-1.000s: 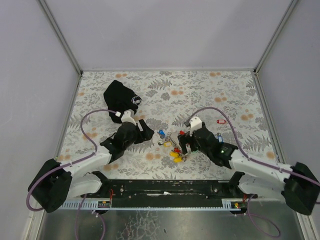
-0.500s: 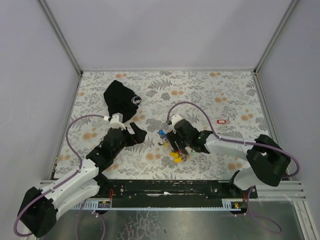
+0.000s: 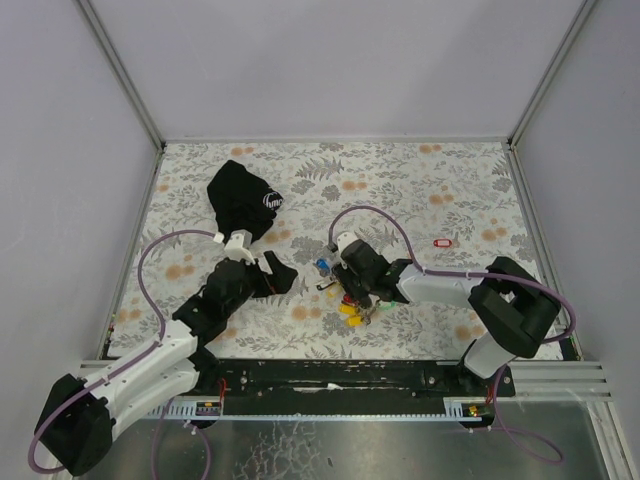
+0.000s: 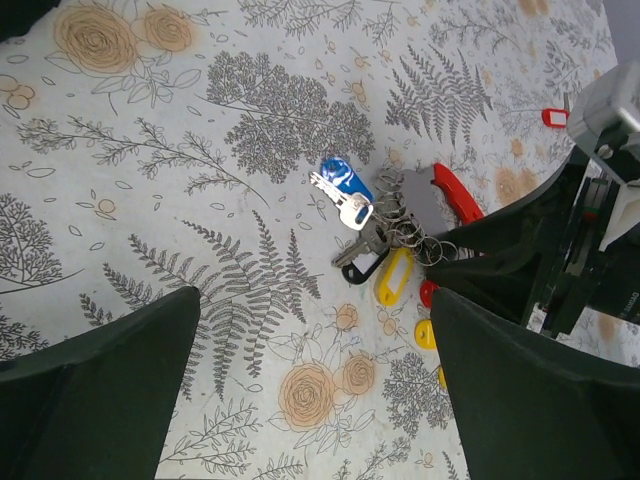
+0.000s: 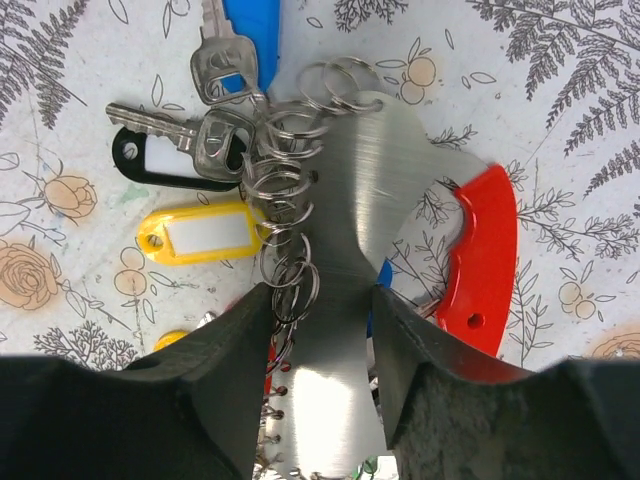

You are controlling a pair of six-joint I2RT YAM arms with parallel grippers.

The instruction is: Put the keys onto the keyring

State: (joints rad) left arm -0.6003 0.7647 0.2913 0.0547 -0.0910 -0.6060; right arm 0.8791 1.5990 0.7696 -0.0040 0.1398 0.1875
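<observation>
The keyring (image 5: 360, 200) is a brushed metal plate with a red curved handle (image 5: 490, 250) and wire rings along its edge. Keys hang from those rings: a blue tag (image 5: 252, 25), a black tag (image 5: 165, 160) and a yellow tag (image 5: 200, 233). My right gripper (image 5: 322, 340) straddles the plate's narrow waist, one finger on the plate's edge, the other against the rings. In the top view the bunch (image 3: 350, 300) lies mid-table under the right gripper (image 3: 352, 288). My left gripper (image 4: 310, 380) hangs open and empty to the left of the keys (image 4: 345, 195).
A black cloth pouch (image 3: 243, 200) with a white logo lies at the back left. One loose red tag (image 3: 443, 241) sits apart on the right, also seen in the left wrist view as a red tag (image 4: 553, 117). Grey walls surround the flowered table cover (image 3: 400, 180).
My right gripper has swung left over the key bunch and narrowed its jaws around the metal plate. My left gripper has drawn back left from the keys and opened fully.
</observation>
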